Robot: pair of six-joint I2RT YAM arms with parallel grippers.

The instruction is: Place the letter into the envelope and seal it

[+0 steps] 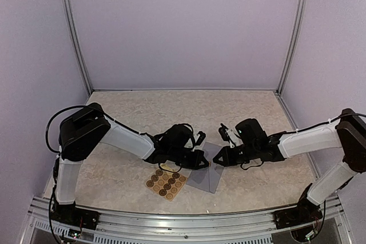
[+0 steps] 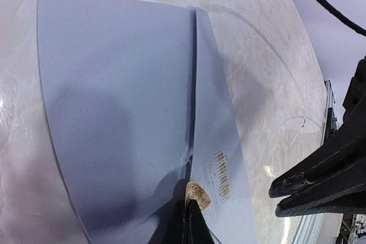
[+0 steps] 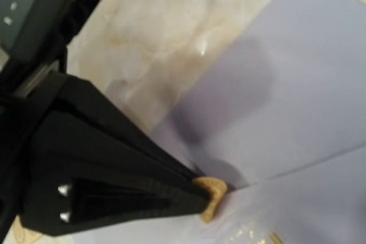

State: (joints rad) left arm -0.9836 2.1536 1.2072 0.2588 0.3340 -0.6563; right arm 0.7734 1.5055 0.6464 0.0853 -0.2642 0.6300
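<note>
Envelope (image 1: 207,176) flat on table (image 1: 126,112), between arms, flap folded down. Left claw (image 2: 187,221) pinched on sticker (image 2: 198,192) at flap tip. Right claw (image 2: 297,184) just beside, looks closed, empty. Press sticker flat across seam, half on flap, half on body; let go only once stuck.

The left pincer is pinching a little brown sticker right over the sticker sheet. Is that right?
Not quite. The left pincer does pinch a little brown sticker, but it is over the grey-lavender envelope, not over the sticker sheet, which lies beside the envelope. The left wrist view shows it.
</note>
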